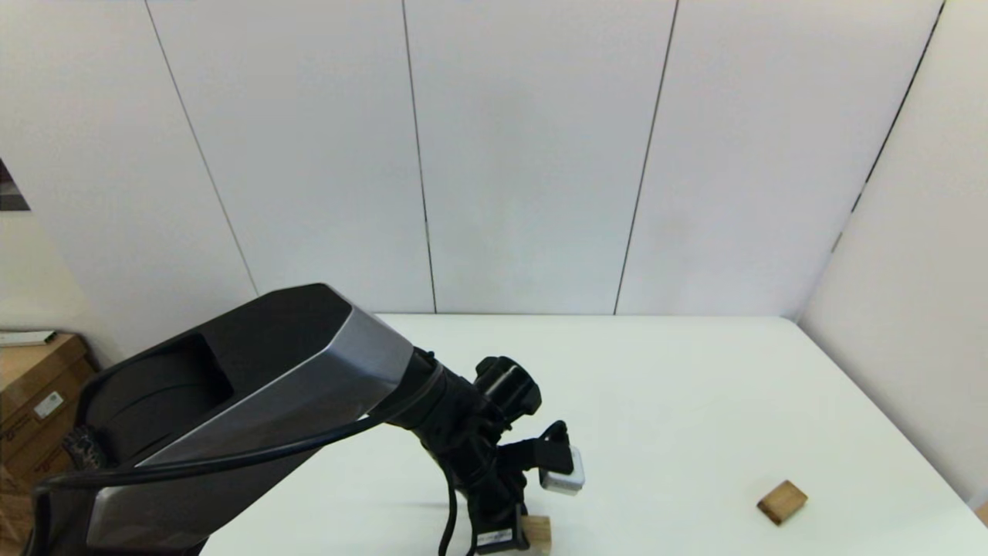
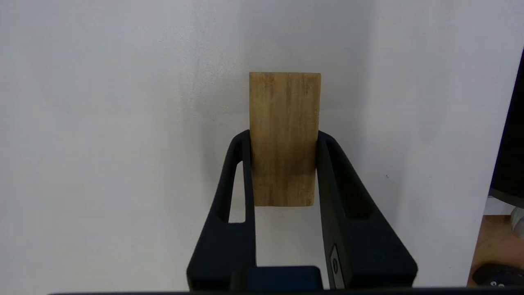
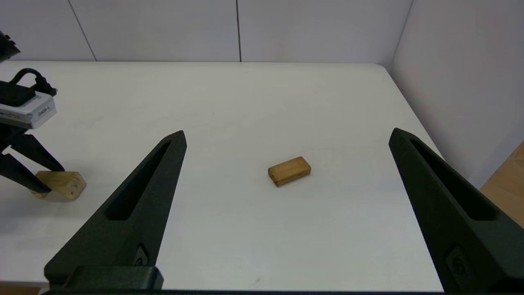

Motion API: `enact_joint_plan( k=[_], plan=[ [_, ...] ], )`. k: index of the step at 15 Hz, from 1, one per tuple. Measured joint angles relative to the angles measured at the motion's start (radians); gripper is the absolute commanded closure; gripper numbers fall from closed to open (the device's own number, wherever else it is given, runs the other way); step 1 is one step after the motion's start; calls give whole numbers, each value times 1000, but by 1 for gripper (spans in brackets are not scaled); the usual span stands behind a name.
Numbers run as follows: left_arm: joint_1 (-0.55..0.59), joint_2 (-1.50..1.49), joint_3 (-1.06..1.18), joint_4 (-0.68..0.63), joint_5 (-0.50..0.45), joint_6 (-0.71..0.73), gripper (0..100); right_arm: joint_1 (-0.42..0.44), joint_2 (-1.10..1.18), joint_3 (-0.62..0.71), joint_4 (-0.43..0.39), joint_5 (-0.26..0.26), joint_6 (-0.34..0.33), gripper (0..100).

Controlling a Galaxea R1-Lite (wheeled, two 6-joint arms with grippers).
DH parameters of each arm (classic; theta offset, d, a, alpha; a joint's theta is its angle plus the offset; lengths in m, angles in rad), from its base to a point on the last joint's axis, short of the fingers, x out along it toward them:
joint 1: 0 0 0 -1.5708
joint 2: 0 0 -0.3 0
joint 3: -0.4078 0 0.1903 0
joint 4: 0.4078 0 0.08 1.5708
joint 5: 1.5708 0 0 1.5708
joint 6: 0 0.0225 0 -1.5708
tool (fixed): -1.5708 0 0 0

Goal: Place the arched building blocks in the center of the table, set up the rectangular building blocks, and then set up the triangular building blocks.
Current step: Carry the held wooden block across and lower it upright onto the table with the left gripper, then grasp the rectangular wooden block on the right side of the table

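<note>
My left gripper (image 1: pixel 515 535) is low at the table's near edge, shut on the pale arched building block (image 1: pixel 538 533). In the left wrist view its fingers (image 2: pixel 241 172) press both long sides of the arched block (image 2: pixel 284 123), whose hollow is hidden. From the right wrist camera the arched block (image 3: pixel 61 184) sits at or just above the white table (image 3: pixel 245 102), under the left gripper (image 3: pixel 28 180). The darker rectangular building block (image 1: pixel 782 502) lies flat at the right front. My right gripper (image 3: pixel 286 134) hovers open before the rectangular block (image 3: pixel 289 171). The triangular building blocks are out of view.
White wall panels (image 1: pixel 532 154) close off the back and right of the table (image 1: pixel 656 386). Cardboard boxes (image 1: pixel 35 386) stand on the floor beyond its left side. The table's right edge (image 3: pixel 413 110) drops to a wooden floor.
</note>
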Motion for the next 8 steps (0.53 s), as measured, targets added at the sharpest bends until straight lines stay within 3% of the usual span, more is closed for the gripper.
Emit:
enact_joint_plan(
  k=[2, 3, 8],
  plan=[
    [2, -1, 3, 1, 0, 1, 100, 0, 0, 0, 0, 0, 0, 0],
    [3, -2, 6, 1, 0, 1, 0, 0, 0, 0, 0, 0, 0, 0],
    [4, -6, 12, 2, 1, -4, 0, 0, 0, 0, 0, 0, 0, 0]
  ],
)
